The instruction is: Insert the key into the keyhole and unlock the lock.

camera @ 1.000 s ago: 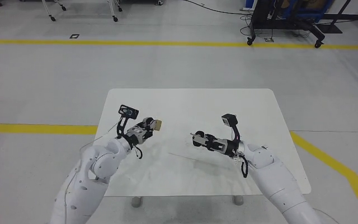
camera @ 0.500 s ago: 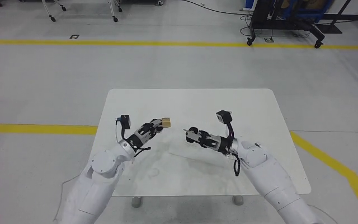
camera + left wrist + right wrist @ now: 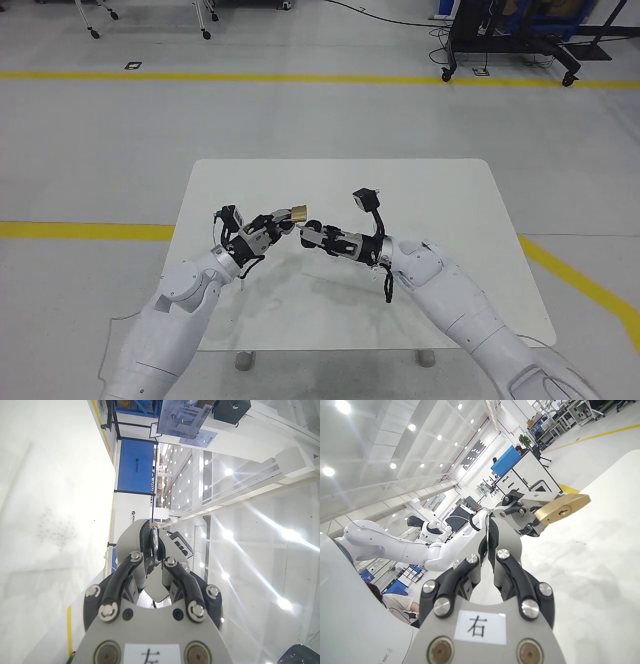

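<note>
From above, the left fingers (image 3: 281, 221) are clenched on a brass lock (image 3: 297, 213) that juts past their tips. The right fingers (image 3: 309, 235) sit just beside it, tips toward the lock. Both are above the white, round-cornered counter (image 3: 440, 200), with bare surface all round them and its edges well apart.

In the left wrist view, the ribbed black pads of the left fingers (image 3: 147, 541) pinch the smooth steel shackle (image 3: 154, 545).

In the right wrist view, the right fingers (image 3: 493, 541) are pressed tight on the key (image 3: 485, 540), a thin metal strip seen edge-on between the pads. Beyond their tips and off to one side, the lock (image 3: 562, 508) is gripped by the left fingers (image 3: 528, 512). Its flat end with the keyhole (image 3: 563, 510) faces this way. I cannot tell whether key and lock touch.
</note>
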Controlling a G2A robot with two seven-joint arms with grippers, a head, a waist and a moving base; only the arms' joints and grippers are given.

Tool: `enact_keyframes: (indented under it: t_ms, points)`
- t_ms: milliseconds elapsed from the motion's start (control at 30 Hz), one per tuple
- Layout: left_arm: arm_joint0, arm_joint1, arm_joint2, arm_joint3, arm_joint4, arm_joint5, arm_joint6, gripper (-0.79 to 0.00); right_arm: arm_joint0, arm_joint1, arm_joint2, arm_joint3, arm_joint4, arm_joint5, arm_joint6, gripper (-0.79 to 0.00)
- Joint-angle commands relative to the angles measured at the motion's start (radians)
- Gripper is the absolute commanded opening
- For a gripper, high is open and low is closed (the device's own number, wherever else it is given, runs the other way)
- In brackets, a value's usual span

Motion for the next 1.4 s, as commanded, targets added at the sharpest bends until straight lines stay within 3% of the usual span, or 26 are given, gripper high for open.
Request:
enact_keyframes:
  t_ms: [0, 500, 767, 967, 1067, 1367]
  points:
    - [0.0, -0.002, 0.004, 0.002, -0.019, 0.002, -0.011, -0.785, 0.012, -0.006, -0.005, 0.022, -0.025, -0.009, -0.025, -0.785]
    - [-0.02, 0.0, 0.024, 0.005, 0.051, -0.055, -0.147, -0.785, 0.022, -0.024, 0.039, 0.109, -0.181, -0.047, -0.253, -0.785]
    - [-0.022, 0.011, 0.029, -0.041, 0.205, -0.214, -0.26, -0.785, 0.005, -0.01, 0.11, 0.132, -0.11, -0.1, -0.286, -0.785]
    - [-0.025, 0.021, 0.036, -0.052, 0.274, -0.319, -0.382, -0.785, 0.011, -0.011, 0.088, 0.14, -0.002, -0.076, -0.183, -0.785]
    - [-0.028, 0.024, 0.038, -0.047, 0.292, -0.327, -0.404, -0.785, 0.016, -0.019, 0.042, 0.133, 0.143, -0.074, -0.073, -0.785]
    - [-0.031, 0.026, 0.026, -0.027, 0.299, -0.285, -0.32, -0.785, 0.061, -0.023, 0.003, 0.185, 0.456, -0.061, 0.219, -0.785]
